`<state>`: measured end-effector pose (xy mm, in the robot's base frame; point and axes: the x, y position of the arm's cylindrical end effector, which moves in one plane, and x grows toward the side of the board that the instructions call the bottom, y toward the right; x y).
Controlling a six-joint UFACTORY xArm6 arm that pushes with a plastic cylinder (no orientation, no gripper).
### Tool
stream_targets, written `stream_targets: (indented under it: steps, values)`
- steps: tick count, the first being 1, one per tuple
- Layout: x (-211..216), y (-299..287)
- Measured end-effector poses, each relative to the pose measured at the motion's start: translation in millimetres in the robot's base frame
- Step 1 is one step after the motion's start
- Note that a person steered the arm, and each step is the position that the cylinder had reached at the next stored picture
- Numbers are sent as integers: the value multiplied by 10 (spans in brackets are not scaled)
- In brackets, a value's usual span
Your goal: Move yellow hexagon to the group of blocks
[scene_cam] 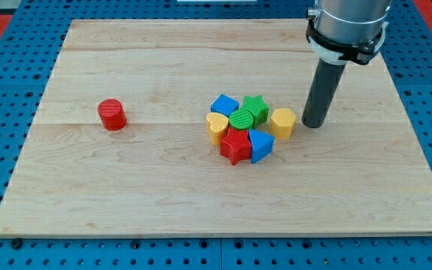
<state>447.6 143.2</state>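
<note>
The yellow hexagon [282, 122] sits on the wooden board at the right edge of a cluster of blocks, close to the blue triangle-like block [260, 145] and the green star [256, 108]. The cluster also holds a green cylinder [241, 120], a blue cube [223, 105], a yellow heart [216, 127] and a red star [235, 145]. My tip [313, 124] rests on the board just to the right of the yellow hexagon, a small gap away.
A red cylinder [112, 115] stands alone toward the view's left. The wooden board [126, 195] lies on a blue perforated base. The arm's grey body hangs over the board's top right corner.
</note>
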Motion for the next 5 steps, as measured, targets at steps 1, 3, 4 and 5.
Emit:
stream_targets:
  steps: [1,3,4,5]
  values:
    - [42,0]
    - [49,-195]
    - [49,-344]
    - [48,-408]
